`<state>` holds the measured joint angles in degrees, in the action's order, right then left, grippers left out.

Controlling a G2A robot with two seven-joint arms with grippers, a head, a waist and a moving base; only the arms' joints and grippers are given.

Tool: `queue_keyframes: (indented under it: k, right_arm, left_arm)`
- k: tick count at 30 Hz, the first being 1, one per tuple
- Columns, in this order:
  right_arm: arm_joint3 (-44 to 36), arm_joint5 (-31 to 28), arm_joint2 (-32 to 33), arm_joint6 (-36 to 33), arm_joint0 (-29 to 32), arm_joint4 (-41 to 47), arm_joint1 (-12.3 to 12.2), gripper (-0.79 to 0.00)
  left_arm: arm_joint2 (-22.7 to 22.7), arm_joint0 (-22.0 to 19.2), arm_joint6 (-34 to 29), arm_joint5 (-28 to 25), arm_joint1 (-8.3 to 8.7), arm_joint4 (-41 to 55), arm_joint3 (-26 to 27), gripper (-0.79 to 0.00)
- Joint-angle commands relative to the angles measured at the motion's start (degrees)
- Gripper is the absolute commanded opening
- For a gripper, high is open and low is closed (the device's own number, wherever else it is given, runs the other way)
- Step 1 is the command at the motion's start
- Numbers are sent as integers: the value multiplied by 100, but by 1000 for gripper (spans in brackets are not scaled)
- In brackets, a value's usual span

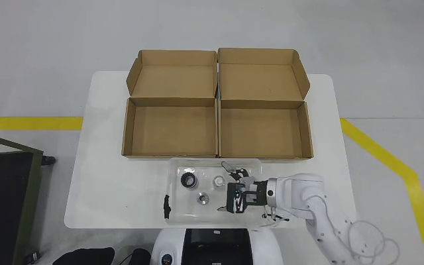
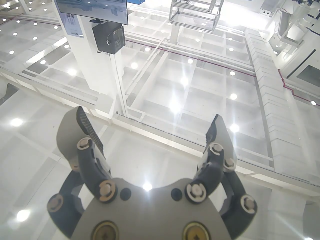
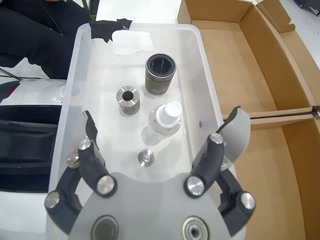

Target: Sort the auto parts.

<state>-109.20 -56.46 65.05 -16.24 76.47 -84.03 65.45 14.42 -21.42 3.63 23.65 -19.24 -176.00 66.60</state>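
At the worktop's (image 1: 99,165) near edge, approx mid-way along it, sits a clear bin (image 1: 199,159) w/ black tape (image 1: 166,205) on its left end. Four parts are inside, none touching another:
- linear bearing (image 3: 160,76): dark, open bore up, upright towards the left end on the side facing the boxes
- small clear bottle (image 3: 166,121): white cap, upright, to the bearing's right on that same side
- steel bushing (image 3: 128,100): upright near the middle, on the robot-side half
- small metal disc (image 3: 146,157): flat on the bin floor towards the right end, the part closest to the R gripper (image 3: 162,113)

R gripper hangs over the bin's right end, pointing along it towards the parts. Its jaws are spread wide w/ nothing in them (pads touch no part). L gripper (image 2: 148,113) is also spread wide and holds nothing, aimed up at the ceiling (image 2: 200,76).

Two cardboard boxes lie side by side and touching on the worktop's far half, lids folded back towards the far edge: left box (image 1: 171,131) and right box (image 1: 264,132). Their near walls run just beside the bin's far wall; touching or not, can't tell
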Motion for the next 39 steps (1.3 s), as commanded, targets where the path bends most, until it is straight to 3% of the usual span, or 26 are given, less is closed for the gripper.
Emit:
queue_keyframes:
  k: [1,6,13,22,30,31,34,35,39]
  right_arm:
    - [38,12,-37,-34,-37,15,-3,-105]
    - [133,22,-103,-95,-126,52,-15,-262]
    - [311,91,-211,-115,-263,79,-24,-252]
    - [481,193,-319,-93,-392,55,-39,-413]
    - [583,248,-406,2,-464,-13,-56,-440]
    - [594,246,-414,15,-472,-20,-59,-465]
    - [585,251,-429,15,-502,-96,-70,-754]
    - [565,253,-423,31,-505,-103,-75,-785]
    - [401,207,-370,42,-490,-131,-106,-785]
  left_arm:
    - [0,0,0,0,0,0,0,0]
    - [0,0,0,0,0,0,0,0]
    - [0,0,0,0,0,0,0,0]
    - [0,0,0,0,0,0,0,0]
    - [0,0,0,0,0,0,0,0]
    - [0,0,0,0,0,0,0,0]
    - [0,0,0,0,0,0,0,0]
    - [0,0,0,0,0,0,0,0]
    - [0,0,0,0,0,0,0,0]
